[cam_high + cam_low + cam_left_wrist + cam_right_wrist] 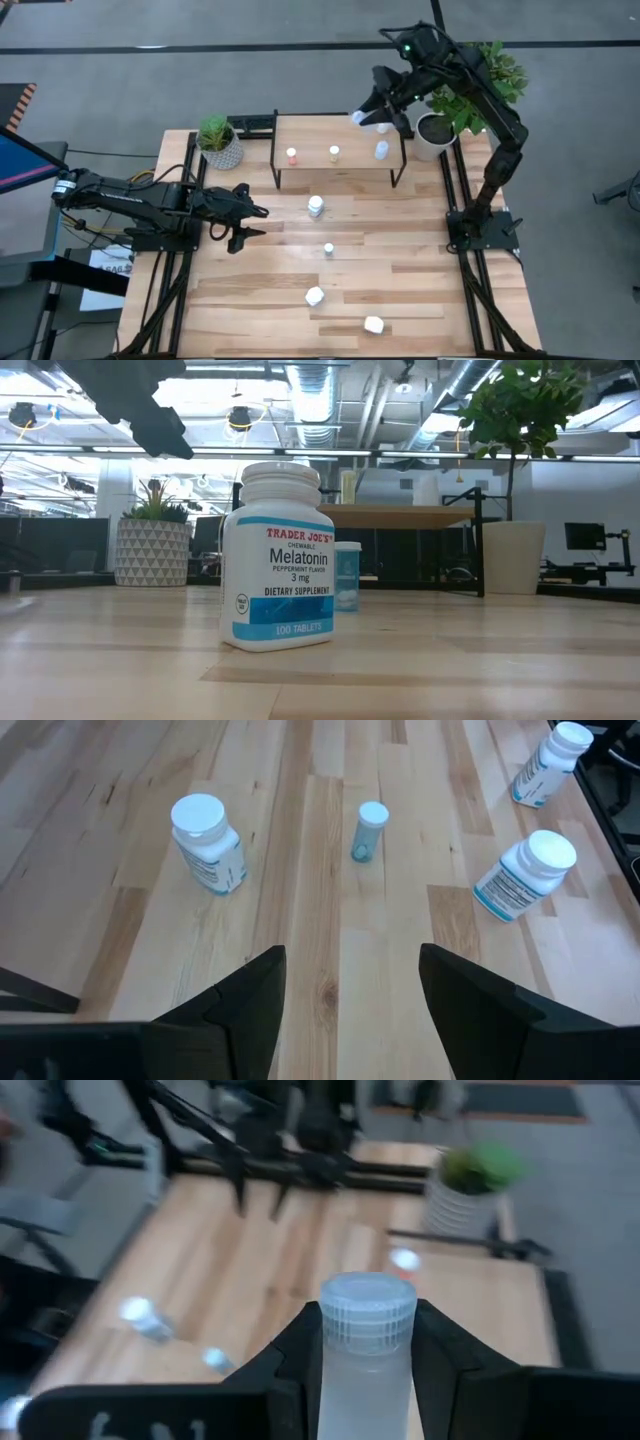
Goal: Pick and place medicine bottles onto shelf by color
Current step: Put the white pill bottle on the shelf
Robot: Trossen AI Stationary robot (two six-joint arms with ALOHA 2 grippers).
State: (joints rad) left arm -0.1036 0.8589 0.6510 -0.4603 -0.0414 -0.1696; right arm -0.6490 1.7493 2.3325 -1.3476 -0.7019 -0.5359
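Pale-blue bottle (pixel 366 1350) sat pinched in right gripper (pixel 366 1342) above shelf (pixel 340 135). Left gripper (pixel 350 995) hovered with jaws spread near Melatonin bottle (pixel 209 843).

— Where is your right gripper (pixel 366 115)?

— I am holding it raised over the shelf (pixel 340 135), at its right end, fingers clamped on a pale-blue bottle (pixel 366 1350).

— And your left gripper (pixel 252 222)?

— I am keeping it low, left of the shelf, fingers spread apart.

The shelf (pixel 470 1295) blurs, and the gripped pale bottle (pixel 366 1370) (label unseen) is cut off.
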